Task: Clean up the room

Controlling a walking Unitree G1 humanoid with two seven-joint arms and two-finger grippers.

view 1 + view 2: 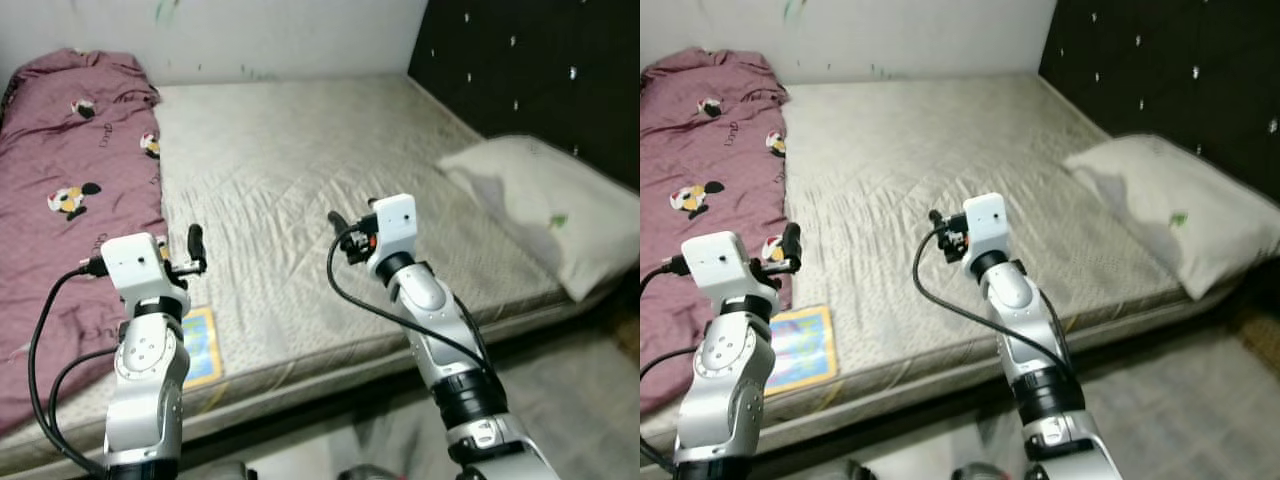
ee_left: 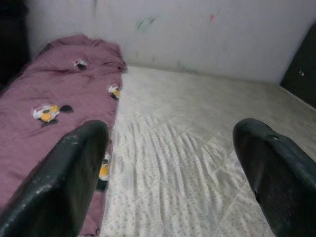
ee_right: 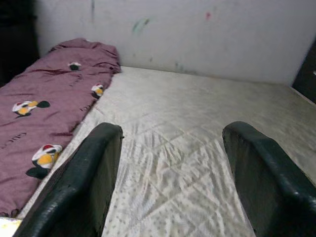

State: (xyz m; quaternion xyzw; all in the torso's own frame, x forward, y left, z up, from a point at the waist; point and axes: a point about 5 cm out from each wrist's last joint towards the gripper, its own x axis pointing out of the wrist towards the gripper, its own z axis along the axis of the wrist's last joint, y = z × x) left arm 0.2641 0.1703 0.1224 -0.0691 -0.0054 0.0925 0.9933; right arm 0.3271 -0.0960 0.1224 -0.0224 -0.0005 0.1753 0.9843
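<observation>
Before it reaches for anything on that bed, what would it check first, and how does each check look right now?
1. Left end effector open and holding nothing: ok, fingers spread.
2. Right end effector open and holding nothing: ok.
3. Something to tidy is in view: ok, a colourful book lies at the mattress near edge, beside the maroon blanket.
4. Book free of cover: cannot tell; the left arm hides part of it.
5. Both arms held over the bed, touching nothing: ok.
6. Pillow in place by the dark headboard: ok.
</observation>
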